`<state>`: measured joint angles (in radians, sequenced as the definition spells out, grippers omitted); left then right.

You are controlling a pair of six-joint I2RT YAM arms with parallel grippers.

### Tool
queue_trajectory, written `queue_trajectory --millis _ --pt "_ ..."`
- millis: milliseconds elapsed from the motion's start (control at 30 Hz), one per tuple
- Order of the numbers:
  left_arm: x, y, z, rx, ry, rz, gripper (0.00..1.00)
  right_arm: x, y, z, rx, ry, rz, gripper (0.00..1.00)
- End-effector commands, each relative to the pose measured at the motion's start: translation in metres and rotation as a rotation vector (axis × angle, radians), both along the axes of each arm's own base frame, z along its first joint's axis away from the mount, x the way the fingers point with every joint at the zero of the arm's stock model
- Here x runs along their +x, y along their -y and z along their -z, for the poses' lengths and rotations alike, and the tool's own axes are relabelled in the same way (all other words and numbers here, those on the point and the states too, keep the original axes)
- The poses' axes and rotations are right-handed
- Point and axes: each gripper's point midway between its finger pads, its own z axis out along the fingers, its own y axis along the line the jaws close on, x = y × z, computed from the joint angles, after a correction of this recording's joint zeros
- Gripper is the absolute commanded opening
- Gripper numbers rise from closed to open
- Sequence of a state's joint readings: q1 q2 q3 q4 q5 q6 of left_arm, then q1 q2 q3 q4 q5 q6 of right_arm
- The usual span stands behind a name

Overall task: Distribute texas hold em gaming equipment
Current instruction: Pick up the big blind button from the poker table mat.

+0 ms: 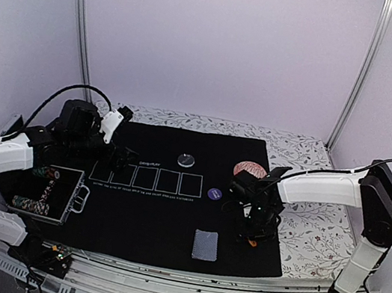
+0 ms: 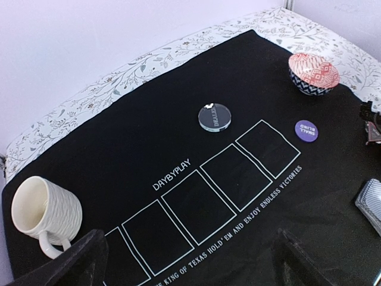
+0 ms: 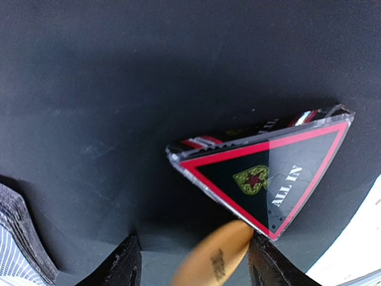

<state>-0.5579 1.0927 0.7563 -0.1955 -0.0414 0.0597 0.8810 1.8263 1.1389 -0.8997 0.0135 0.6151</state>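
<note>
In the right wrist view a red-edged black triangle marker [image 3: 268, 173] reading "ALL IN" lies on the black mat [image 3: 119, 89]. An orange disc [image 3: 214, 257], tilted and blurred, sits between my right gripper's [image 3: 193, 268] spread fingers, against the right one and clear of the left. The right gripper [image 1: 252, 228] hangs low over the mat's right part, open. A deck of cards [image 1: 205, 244] lies near the front edge. A black dealer disc [image 2: 214, 117] and a purple disc [image 2: 306, 130] lie by the printed boxes. My left gripper [image 2: 190, 268] hovers open and empty at the mat's left end.
A cream mug [image 2: 41, 214] stands at the mat's far left corner. At the far right stands a red patterned bowl [image 2: 314, 72]. An open case [image 1: 59, 191] with striped poker chips [image 1: 27, 202] sits at the mat's front left. The card deck's edge [image 3: 18, 244] is close left of the right gripper.
</note>
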Motion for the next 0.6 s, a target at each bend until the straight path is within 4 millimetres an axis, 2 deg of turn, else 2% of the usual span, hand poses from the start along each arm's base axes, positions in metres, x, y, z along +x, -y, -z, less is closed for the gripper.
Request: queue_trajectory --millis 0,400,567 --pt "0.001 -0.002 -0.004 -0.010 0.020 -0.002 0.98 0.010 0.001 0.010 -0.011 0.025 0.032 0.63" --pt "0.001 -0.002 -0.004 -0.010 0.019 0.000 0.98 0.013 0.012 0.014 -0.046 0.024 0.026 0.67" --pt "0.001 -0.003 -0.003 -0.007 0.019 -0.001 0.98 0.010 0.014 0.018 -0.057 0.011 0.028 0.56"
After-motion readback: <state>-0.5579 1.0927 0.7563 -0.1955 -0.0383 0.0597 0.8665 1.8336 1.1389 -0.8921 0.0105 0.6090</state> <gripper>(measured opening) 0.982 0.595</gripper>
